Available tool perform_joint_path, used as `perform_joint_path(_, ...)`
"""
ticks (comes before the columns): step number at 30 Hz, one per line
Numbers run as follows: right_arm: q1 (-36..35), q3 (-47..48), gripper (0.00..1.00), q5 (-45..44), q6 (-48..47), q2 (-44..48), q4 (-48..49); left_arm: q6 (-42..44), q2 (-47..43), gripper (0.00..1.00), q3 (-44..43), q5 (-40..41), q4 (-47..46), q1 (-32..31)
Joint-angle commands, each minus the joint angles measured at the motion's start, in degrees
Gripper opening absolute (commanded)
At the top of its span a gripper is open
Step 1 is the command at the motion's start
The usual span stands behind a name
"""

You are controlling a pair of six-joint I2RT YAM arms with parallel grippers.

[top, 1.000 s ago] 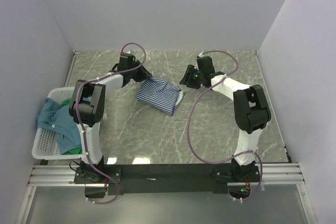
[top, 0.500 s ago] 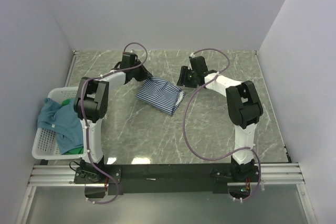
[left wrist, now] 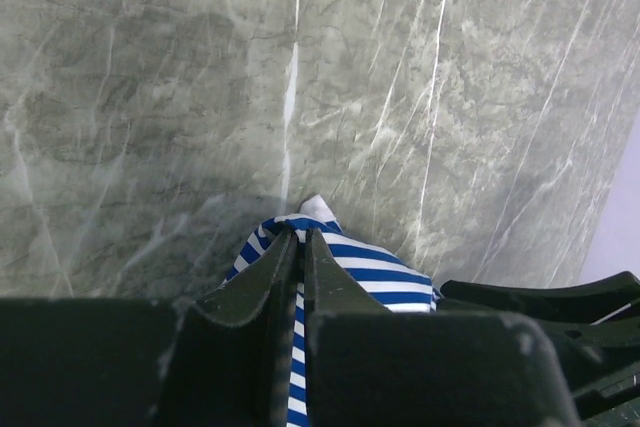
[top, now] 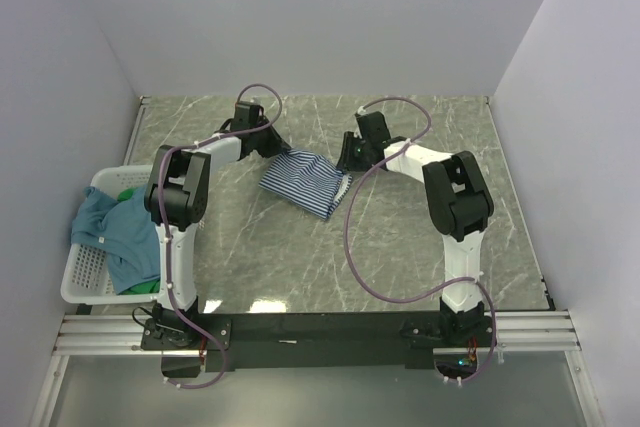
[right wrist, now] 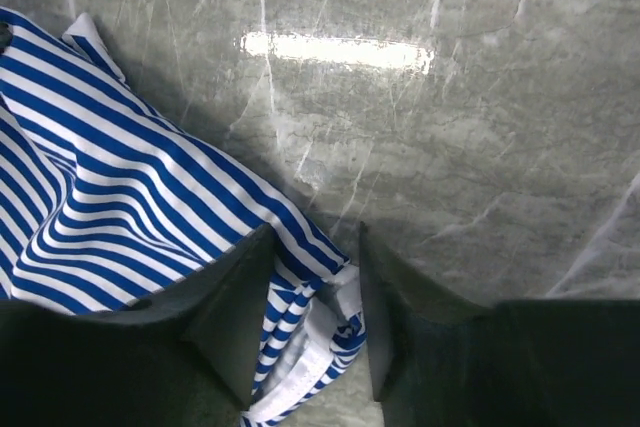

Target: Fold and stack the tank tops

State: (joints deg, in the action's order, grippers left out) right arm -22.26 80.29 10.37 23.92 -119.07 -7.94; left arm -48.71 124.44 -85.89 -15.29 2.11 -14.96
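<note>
The navy-and-white striped tank top (top: 303,183) lies bunched on the marble table, behind the middle. My left gripper (top: 283,151) is at its far left corner, shut on a pinch of striped cloth (left wrist: 365,265) that runs up between the fingers (left wrist: 262,277). My right gripper (top: 346,161) is low at the top's right corner, open. Its fingers (right wrist: 235,297) stand either side of the white-trimmed striped edge (right wrist: 330,292), with a gap showing. The teal-blue top (top: 103,228) hangs over the basket's far left side. Bits of the green top (top: 125,194) show beside it.
The white mesh basket (top: 84,279) sits at the table's left edge, beside the left arm. Grey walls close the table in at the back and on both sides. A black rail with both arm bases runs along the near edge.
My left gripper has closed on the striped top's far left corner. The right gripper has slid left and down onto the top's right corner, and its jaws have narrowed a little.
</note>
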Motion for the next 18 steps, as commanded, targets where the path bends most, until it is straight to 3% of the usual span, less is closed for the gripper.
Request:
perform_joint_path(1, -0.5, 1.8, 0.38, -0.3, 0.9, -0.6, 1.8, 1.5, 0.1, 0.10, -2.0, -0.7, 0.2, -0.2)
perform_joint_path(3, -0.4, 1.8, 0.30, -0.4, 1.3, -0.3, 1.9, 1.5, 0.1, 0.10, -2.0, -0.7, 0.2, -0.1)
perform_joint_path(4, -0.4, 1.8, 0.17, -0.4, 1.7, -0.1, 1.9, 1.5, 0.1, 0.09, -1.7, -0.6, 0.0, -0.1)
perform_joint_path(7, -0.6, 1.6, 0.00, -0.7, 2.0, 1.3, 1.8, 1.5, -0.3, 0.09, -1.5, -0.7, 0.1, -0.1)
perform_joint_path(14, -2.0, 1.3, 0.00, -3.2, 1.6, 7.9, 0.3, 1.8, -3.1, 0.00, -0.2, 1.2, -0.7, -0.2)
perform_joint_path(18, -3.3, 1.2, 0.00, -5.2, 1.8, 11.1, -2.2, 1.8, -4.6, 0.00, 0.0, 1.6, -0.8, -0.1)
